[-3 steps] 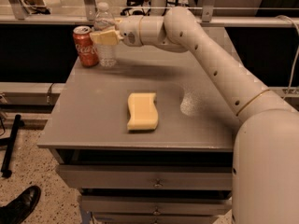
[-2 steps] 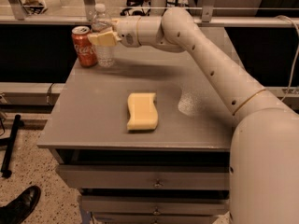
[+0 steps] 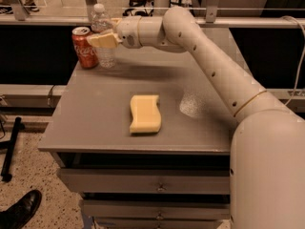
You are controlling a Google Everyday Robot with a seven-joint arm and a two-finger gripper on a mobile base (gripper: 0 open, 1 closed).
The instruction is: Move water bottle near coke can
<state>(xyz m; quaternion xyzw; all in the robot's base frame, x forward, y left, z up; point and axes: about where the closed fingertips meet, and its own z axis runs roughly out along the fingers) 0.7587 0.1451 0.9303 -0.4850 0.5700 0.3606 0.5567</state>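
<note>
Grey table, speckled floor.
The water bottle stands upright, cap up, by the coke can; the end effector is open beside it.

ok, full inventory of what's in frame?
water bottle: 1, clear with white cap, upright at back-left of table, just right of the can
coke can: 1, red with silver top, upright at back-left corner of table
sponge: 1, pale yellow, flat near table centre
table: 1, grey top
drawers: stacked under the table, grey, count unclear
shoe: 1, black, on floor at bottom left
pole: 1, black, on floor left of table
arm: 1, white, reaches from lower right to back-left of table
gripper: 1, beige, at the water bottle
</note>
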